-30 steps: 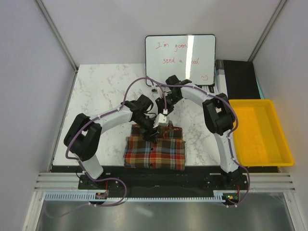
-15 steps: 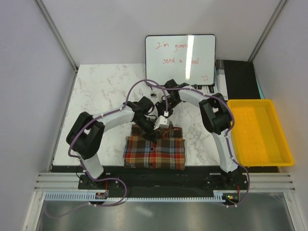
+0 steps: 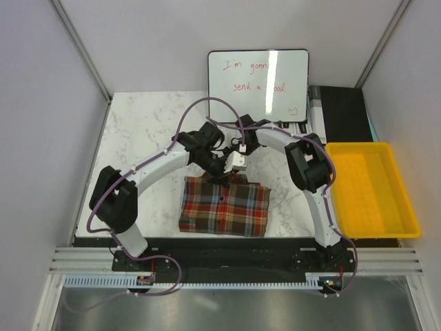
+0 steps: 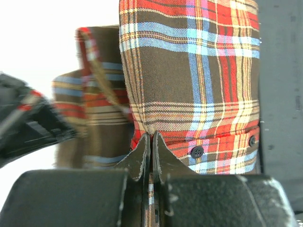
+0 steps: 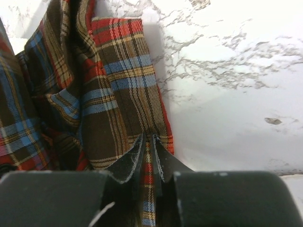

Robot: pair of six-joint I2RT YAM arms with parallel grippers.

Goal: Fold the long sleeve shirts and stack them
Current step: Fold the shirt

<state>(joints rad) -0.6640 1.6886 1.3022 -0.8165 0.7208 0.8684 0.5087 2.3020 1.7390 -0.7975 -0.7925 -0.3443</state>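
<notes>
**Shirt.** One plaid shirt (image 3: 224, 209) in red, dark and white checks lies folded into a rough rectangle. It sits on the near middle of the marble worktop (image 3: 145, 138), between the two arm bases and close to the front edge. Its far edge is raised off the worktop where the left hand holds it.

**Left hand.** The left hand (image 4: 150, 141) is pressed together, pinching a fold of the shirt's edge. In the left wrist view the cloth spreads away from the pinch as a flat plaid panel. A hemmed band with two dark buttons (image 4: 197, 152) runs just right of the pinch. A second, narrower fold of cloth stands to the left of the panel.

**Right hand.** The right hand (image 5: 147, 142) is also pressed together, pinching a narrow strip of the plaid edge. Left of the pinch the cloth is bunched in several folds. Right of it the worktop lies bare.

**Arrangement.** In the top view the two hands are just beside each other over the shirt's far edge, the left hand on the left. Both arms arch inward from their bases.

**Surroundings.** A whiteboard (image 3: 258, 76) with red writing stands at the far edge of the worktop. A yellow bin (image 3: 372, 187) sits to the right, well apart from the shirt.
</notes>
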